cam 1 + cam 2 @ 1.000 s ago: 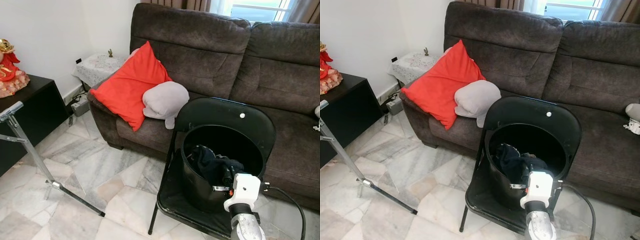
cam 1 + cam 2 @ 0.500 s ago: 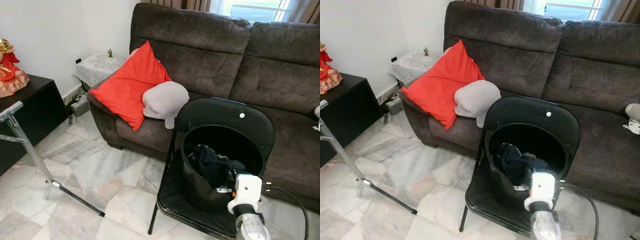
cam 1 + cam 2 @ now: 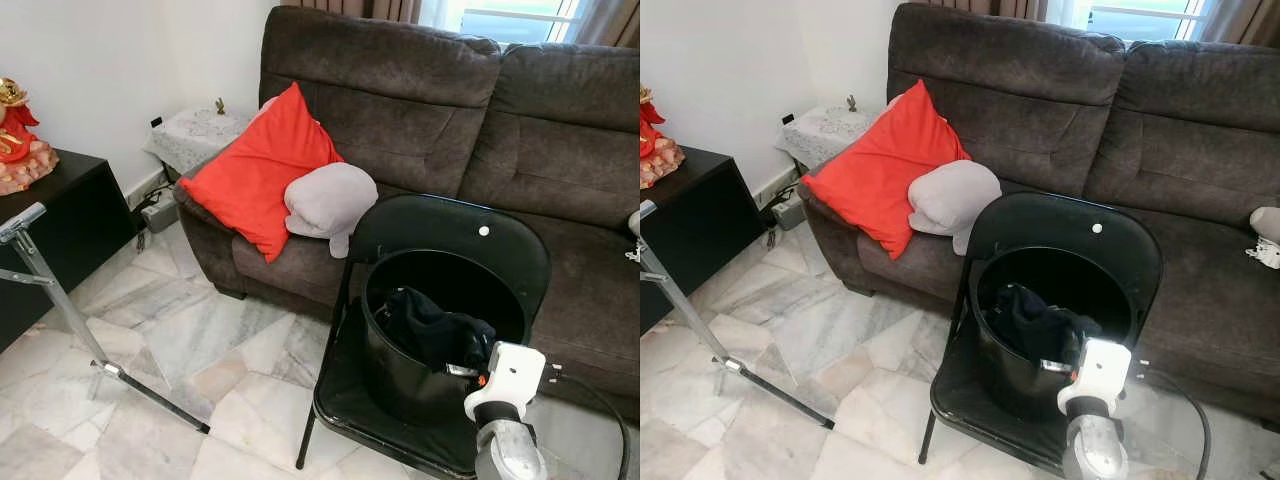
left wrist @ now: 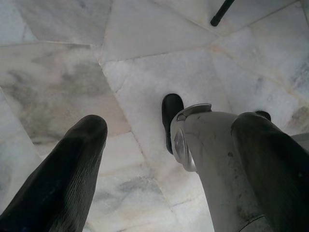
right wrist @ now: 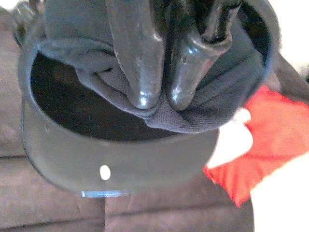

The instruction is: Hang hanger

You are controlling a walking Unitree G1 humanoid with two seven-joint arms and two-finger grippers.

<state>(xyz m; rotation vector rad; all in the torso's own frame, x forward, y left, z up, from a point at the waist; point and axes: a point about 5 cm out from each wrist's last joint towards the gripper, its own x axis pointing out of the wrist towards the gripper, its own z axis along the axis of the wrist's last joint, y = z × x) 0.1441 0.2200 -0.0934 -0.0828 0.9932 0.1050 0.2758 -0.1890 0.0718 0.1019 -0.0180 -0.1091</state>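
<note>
Sofa-side black bucket (image 3: 400, 370) holds dark cloth (image 5: 96, 72), pinched by right hand (image 5: 157, 99).

The right arm (image 3: 503, 440) rises from below the front of the black bucket (image 3: 400, 370), its silver forearm tilted toward the rim and its white wrist block level with the near lip. The right claw (image 5: 157, 99) reaches over that lip into the bucket, its two black fingers (image 5: 137, 58) pressed nearly together, pinching a fold of the dark garment (image 5: 203, 106) at the tips. The left arm hangs idle well away from the bucket, the left claw (image 4: 159, 145) pointing down at the floor with its fingers spread wide beside the robot's own leg (image 4: 212, 164) and dark foot (image 4: 171, 113).
</note>
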